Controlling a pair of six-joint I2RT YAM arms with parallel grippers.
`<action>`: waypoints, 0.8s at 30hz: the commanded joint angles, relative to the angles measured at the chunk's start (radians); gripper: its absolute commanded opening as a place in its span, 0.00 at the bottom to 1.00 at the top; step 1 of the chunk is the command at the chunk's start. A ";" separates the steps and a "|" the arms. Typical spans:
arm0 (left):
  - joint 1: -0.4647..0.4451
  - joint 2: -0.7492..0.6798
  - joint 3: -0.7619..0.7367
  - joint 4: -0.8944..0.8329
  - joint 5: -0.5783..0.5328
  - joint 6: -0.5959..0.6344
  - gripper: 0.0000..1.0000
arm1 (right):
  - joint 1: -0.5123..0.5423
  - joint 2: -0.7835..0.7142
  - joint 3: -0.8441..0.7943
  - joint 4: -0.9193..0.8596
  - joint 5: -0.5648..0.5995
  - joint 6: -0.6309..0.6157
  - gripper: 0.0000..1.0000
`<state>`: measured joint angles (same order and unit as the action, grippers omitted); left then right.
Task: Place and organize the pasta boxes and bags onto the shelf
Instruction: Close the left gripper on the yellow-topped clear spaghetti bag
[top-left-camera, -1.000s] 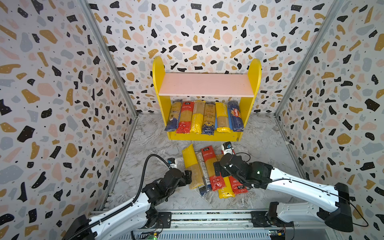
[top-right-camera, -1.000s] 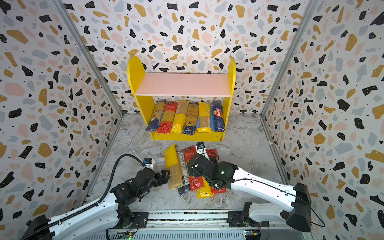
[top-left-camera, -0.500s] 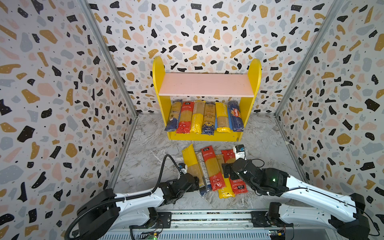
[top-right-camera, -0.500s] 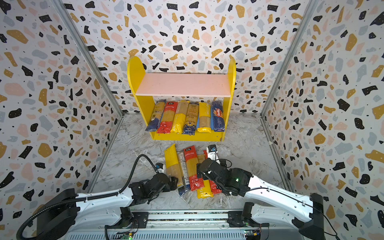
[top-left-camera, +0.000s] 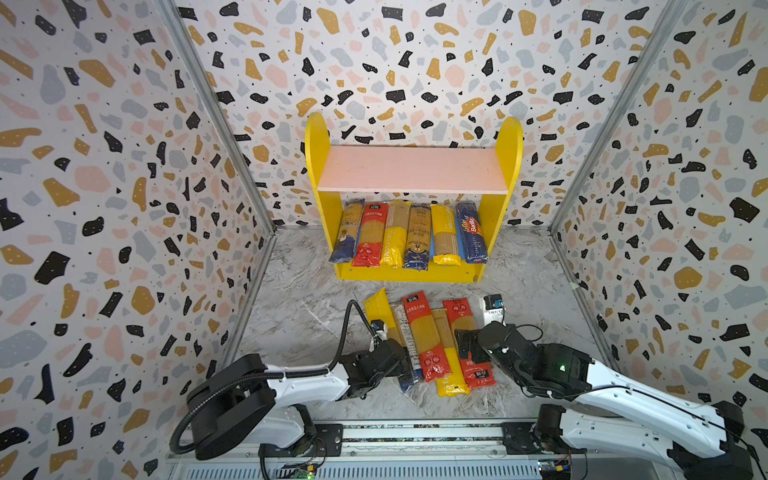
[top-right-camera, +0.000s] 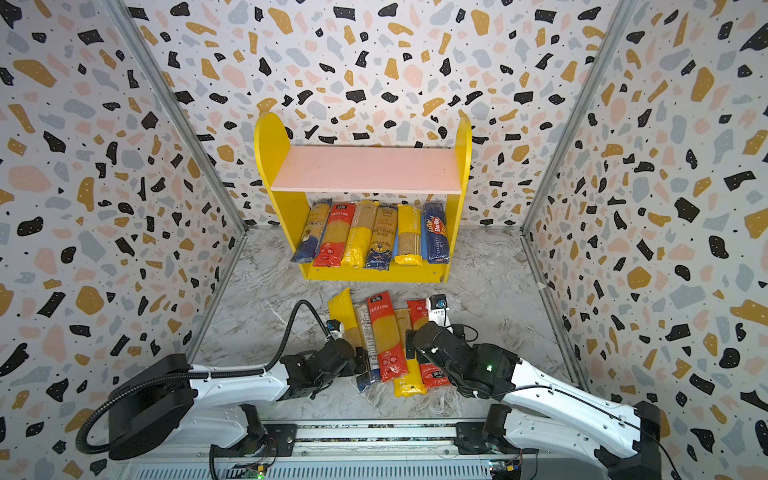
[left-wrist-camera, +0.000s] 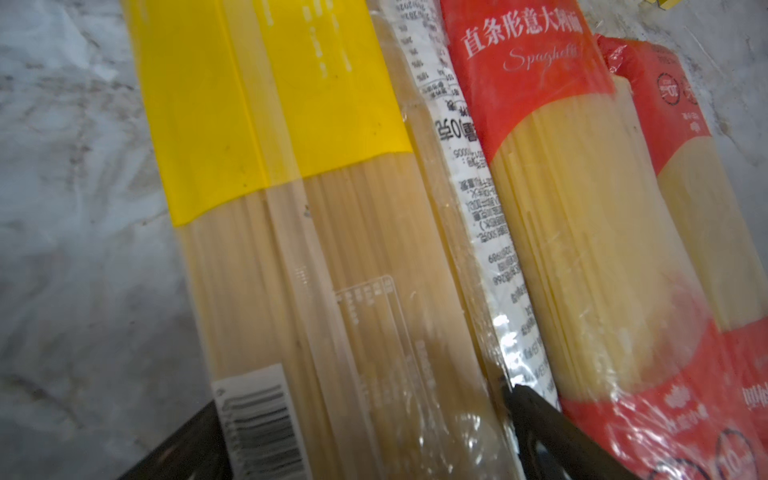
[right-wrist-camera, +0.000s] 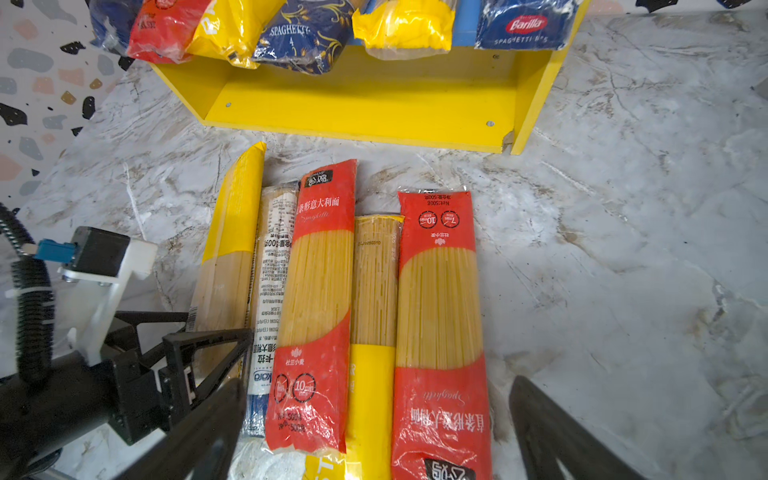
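The shelf (top-left-camera: 318, 166) stands at the back, its pink upper board (top-left-camera: 411, 168) bare and several pasta packs (top-left-camera: 409, 235) leaning on the lower board. Several more pasta bags (top-left-camera: 424, 332) lie side by side on the floor in front. My left gripper (left-wrist-camera: 365, 440) is open and low, its fingers (left-wrist-camera: 552, 436) straddling the near part of the leftmost, yellow-ended bag (left-wrist-camera: 266, 124); in a top view it is beside the row (top-left-camera: 395, 353). My right gripper (right-wrist-camera: 374, 436) hangs open over the near ends of the red bags (right-wrist-camera: 438, 291), holding nothing.
Marble-patterned floor (top-left-camera: 299, 316) lies left of the bags and more (top-left-camera: 536, 291) to their right. Terrazzo walls (top-left-camera: 124, 208) close in three sides. A metal rail (top-left-camera: 415, 432) with both arm bases runs along the front edge.
My left arm dropped low and reached right, bringing its open fingers around the yellow-ended bag. My right gripper drew back a little toward the front right, still open.
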<state>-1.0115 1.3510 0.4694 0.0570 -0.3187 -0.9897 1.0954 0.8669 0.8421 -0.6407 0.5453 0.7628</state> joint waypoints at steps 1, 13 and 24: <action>-0.007 0.061 0.019 0.078 0.047 0.006 0.99 | -0.013 -0.036 -0.006 -0.029 0.004 -0.012 0.99; -0.008 0.110 0.020 0.079 0.062 0.012 0.57 | -0.036 -0.061 -0.020 -0.029 -0.015 -0.035 0.99; -0.007 -0.139 0.013 -0.185 -0.040 0.058 0.29 | -0.051 -0.014 -0.008 0.007 -0.039 -0.057 0.99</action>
<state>-1.0111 1.2785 0.4831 -0.0711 -0.3359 -0.9768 1.0481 0.8490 0.8188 -0.6430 0.5098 0.7258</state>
